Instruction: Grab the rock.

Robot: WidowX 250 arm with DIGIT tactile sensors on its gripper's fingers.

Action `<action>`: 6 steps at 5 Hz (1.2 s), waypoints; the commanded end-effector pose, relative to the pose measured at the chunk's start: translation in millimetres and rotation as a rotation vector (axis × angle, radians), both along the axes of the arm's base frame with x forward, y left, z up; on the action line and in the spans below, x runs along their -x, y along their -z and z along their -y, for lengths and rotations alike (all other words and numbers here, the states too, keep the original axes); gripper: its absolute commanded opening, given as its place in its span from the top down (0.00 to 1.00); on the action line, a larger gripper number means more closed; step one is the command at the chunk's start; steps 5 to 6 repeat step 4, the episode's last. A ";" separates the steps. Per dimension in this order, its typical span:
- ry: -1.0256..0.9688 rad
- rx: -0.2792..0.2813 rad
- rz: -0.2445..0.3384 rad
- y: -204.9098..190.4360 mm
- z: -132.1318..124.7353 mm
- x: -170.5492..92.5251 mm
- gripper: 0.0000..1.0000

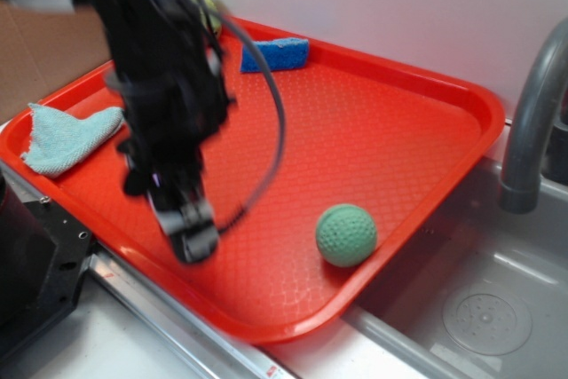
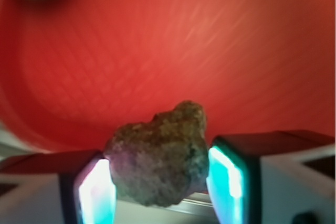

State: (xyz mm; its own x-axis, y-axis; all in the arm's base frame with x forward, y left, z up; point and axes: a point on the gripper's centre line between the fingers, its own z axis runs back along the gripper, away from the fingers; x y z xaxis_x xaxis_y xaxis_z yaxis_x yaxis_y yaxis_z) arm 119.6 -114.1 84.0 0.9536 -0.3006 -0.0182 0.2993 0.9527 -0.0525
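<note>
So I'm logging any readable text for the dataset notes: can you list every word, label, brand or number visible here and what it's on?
None: no readable text in either view.
The red tray, green ball, blue sponge, cloth, rock and gripper show no lettering.

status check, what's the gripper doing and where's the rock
Gripper jaws shut on the lumpy brown-grey rock. Rock held over the red plastic tray. Dimpled green ball apart on the tray, nothing in the way.

Lumpy brown-grey rock (image 2: 157, 163) betw. tool (image 2: 160, 182) fingers, above red tray (image 2: 184, 51)
</note>
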 end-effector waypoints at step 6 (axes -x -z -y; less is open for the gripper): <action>-0.118 -0.080 -0.034 -111.2 -142.5 -88.8 1.00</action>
